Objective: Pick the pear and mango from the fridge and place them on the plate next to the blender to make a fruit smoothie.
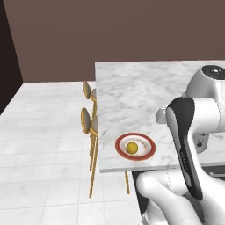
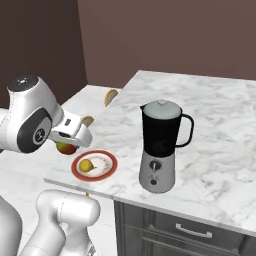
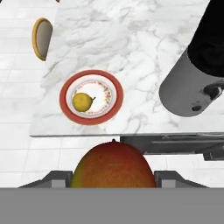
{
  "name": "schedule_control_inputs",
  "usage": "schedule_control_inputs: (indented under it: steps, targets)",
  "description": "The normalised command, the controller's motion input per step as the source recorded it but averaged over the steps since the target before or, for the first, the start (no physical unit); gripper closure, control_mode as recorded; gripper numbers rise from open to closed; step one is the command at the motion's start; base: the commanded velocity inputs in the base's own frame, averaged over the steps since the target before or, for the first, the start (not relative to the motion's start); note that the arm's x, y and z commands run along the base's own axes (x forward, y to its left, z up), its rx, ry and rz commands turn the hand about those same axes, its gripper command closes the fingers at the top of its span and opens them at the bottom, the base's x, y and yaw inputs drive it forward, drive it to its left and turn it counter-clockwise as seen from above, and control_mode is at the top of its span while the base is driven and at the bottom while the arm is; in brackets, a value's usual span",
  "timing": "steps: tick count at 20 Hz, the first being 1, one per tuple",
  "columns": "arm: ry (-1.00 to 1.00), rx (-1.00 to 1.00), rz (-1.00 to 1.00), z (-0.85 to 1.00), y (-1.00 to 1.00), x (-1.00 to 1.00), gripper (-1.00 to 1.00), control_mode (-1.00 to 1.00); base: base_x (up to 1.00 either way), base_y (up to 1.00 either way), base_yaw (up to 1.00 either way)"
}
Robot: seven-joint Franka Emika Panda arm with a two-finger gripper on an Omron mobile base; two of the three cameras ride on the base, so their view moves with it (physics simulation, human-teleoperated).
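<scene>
Gripper (image 3: pixel 113 180) clamps mango (image 3: pixel 113 165), above floor off plate's (image 3: pixel 66 101) near side. Pear (image 3: pixel 82 101) lies on plate; blender (image 2: pixel 160 148) beside plate. Fingertips mostly hidden.

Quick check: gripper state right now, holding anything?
Gripper: shut on the mango, held above and short of the plate.

One pear (image 3: pixel 82 101), one mango (image 3: pixel 113 165), one plate (image 3: pixel 91 97), one blender (image 2: pixel 159 146), two stools (image 1: pixel 89 123).
</scene>
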Motion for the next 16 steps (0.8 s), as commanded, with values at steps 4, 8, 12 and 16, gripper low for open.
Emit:
schedule_control_inputs:
  steps: [4,8,12,16]
  targets:
    - [0.00,0.00,0.00,0.00,0.00,0.00,1.00,1.00,0.55,0.28,-0.05]
    - [0.02,-0.02,-0.01,-0.15,0.06,0.56,1.00,-1.00,0.00,0.00,0.00]
    - [0.14,-0.11,0.00,-0.77,0.23,0.49,1.00,-1.00,0.00,0.00,0.00]
    - [0.25,-0.04,0.00,-0.96,0.01,0.63,1.00,-1.00,0.00,0.00,0.00]
